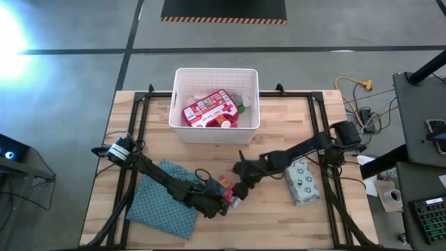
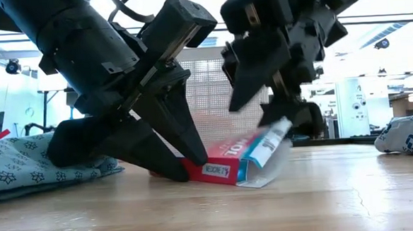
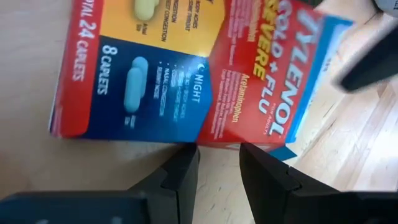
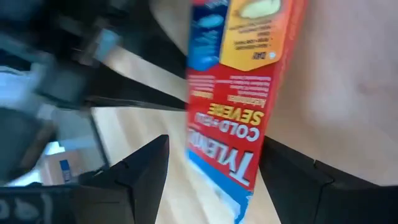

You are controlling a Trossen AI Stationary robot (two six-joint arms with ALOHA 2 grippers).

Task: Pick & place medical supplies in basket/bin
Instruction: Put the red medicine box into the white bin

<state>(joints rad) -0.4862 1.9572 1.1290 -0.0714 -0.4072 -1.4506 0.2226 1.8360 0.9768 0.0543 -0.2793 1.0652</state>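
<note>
The small red-blue-white box lies on the table near its front middle, tilted, with one end raised. My left gripper points down at the box's low end, its fingers a narrow gap apart with nothing between them. My right gripper is open, with the box between its fingers. The white bin at the far middle holds the red-and-white first aid case and a green-capped bottle. The pale dotted soft pack lies at the right. My left gripper points down, slanting from the table's left. Its fingertips stand at the table against the box's low end. They do not pinch it: the box's edge lies just beyond the tips. My right gripper comes down from the table's right and straddles the box's raised end. One finger lies against that end by the open flap. The other finger stands a little apart. The box leans tilted, its lower edge on the table.
The blue-green patterned cloth lies under my left arm at the front left. Bare table lies between the box and the bin. Black frame rails run along the table's left and right sides.
</note>
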